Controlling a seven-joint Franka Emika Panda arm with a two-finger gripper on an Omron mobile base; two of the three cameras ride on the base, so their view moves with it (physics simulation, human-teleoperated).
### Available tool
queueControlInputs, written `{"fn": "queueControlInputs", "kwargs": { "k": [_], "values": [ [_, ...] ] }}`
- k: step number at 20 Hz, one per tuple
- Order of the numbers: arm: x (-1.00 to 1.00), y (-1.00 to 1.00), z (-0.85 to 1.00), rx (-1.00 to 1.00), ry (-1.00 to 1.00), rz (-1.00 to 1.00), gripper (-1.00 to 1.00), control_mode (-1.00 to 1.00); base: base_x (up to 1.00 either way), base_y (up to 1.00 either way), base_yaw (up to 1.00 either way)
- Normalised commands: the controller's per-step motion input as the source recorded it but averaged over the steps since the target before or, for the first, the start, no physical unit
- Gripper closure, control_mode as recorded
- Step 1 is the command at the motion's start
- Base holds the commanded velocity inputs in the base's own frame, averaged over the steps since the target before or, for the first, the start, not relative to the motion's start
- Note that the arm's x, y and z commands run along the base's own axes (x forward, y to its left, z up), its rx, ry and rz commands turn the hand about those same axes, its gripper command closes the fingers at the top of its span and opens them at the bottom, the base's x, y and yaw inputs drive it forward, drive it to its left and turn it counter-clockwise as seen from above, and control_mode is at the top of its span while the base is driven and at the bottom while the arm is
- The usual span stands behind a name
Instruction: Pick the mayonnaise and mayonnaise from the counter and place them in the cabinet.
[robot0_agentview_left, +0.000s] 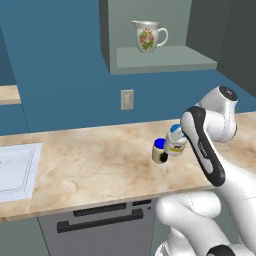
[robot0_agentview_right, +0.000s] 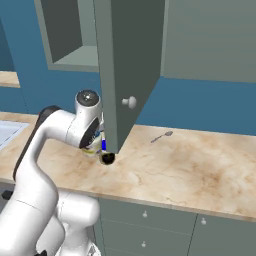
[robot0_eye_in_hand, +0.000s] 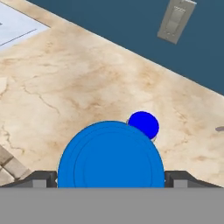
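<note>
Gripper (robot0_eye_in_hand: 111, 180) jaws clamped on pale-lidded jar (robot0_agentview_left: 175, 141), raised just off the counter (robot0_agentview_left: 90, 165); arm hides its right side. Dark-lidded jar (robot0_agentview_left: 160, 150) just beside. Cabinet (robot0_agentview_left: 165, 59) holds pitcher (robot0_agentview_left: 147, 35).

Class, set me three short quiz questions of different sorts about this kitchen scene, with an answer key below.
1. True or false: the flowered pitcher stands on the counter.
2. Which jar does the claw straddle? A) pale-lidded jar B) dark-lidded jar C) neither
3. Fill in: the small metal item lying on the counter beyond the open cabinet door is a ____.

Key
1. False; it stands on the cabinet shelf.
2. A; in the hand view its lid sits between the fingertips.
3. Spoon.
</note>
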Motion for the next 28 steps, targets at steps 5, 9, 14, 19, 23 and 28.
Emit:
{"fn": "queueControlInputs", "kwargs": {
  "k": [5, 9, 14, 19, 23, 28],
  "values": [
    [-0.02, 0.14, 0.98, 0.0, 0.0, 0.0, 1.0, -1.0, 0.0, 0.0, 0.0],
    [-0.01, 0.08, 0.96, 0.0, 0.0, 0.0, 1.0, -1.0, 0.0, 0.0, 0.0],
    [0.0, 0.03, 0.83, 0.0, 0.0, 0.0, 1.0, -1.0, 0.0, 0.0, 0.0],
    [-0.02, 0.06, 0.72, 0.0, 0.0, 0.0, 1.0, -1.0, 0.0, 0.0, 0.0],
    [0.0, 0.0, 0.55, 0.01, -0.04, 0.0, 1.0, -1.0, 0.0, 0.0, 0.0],
    [0.0, 0.0, 0.67, 0.0, -0.07, 0.0, 1.0, -1.0, 0.0, 0.0, 0.0]
  ]
}}
